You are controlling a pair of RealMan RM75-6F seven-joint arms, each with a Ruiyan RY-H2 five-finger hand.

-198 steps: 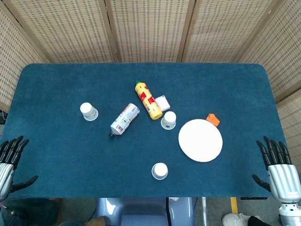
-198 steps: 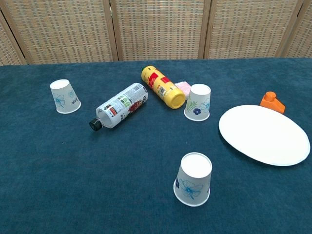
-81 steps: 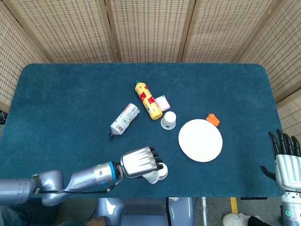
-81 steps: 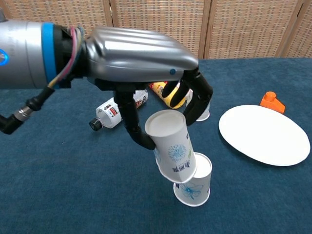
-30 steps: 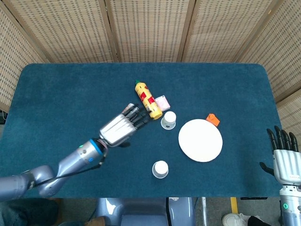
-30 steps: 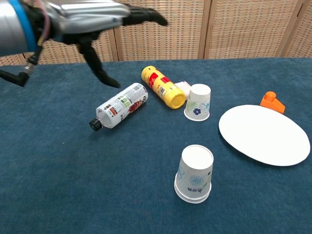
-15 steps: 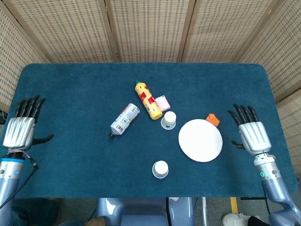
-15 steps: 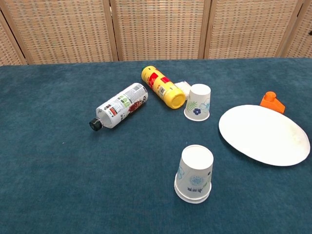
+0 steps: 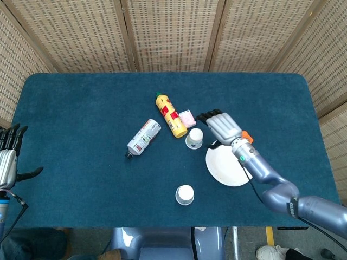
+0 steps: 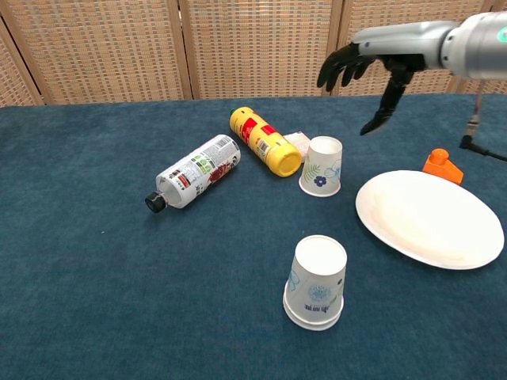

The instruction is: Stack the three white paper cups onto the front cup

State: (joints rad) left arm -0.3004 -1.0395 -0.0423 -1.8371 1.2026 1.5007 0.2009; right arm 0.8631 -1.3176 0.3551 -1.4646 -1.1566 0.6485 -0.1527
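Cups in mid-task: the front stack point(image 10: 316, 283) stands near the table's front edge and appears to be two cups nested, so one loose cup point(image 10: 322, 166) is left, upside down just beside the yellow bottle point(image 10: 264, 140) and near the white plate point(image 10: 430, 219). Your right hand point(image 10: 371, 57) hovers above and a little behind this cup, fingers spread and curved downward, holding nothing. Your left hand point(image 9: 7, 157) waits at the table's left edge, fingers apart and empty. The step in hand looks like the reach for the last cup. Next you would lower the right hand, close around the cup's wall without nudging the yellow bottle or the clear bottle point(image 10: 194, 171), then carry it forward over the stack.
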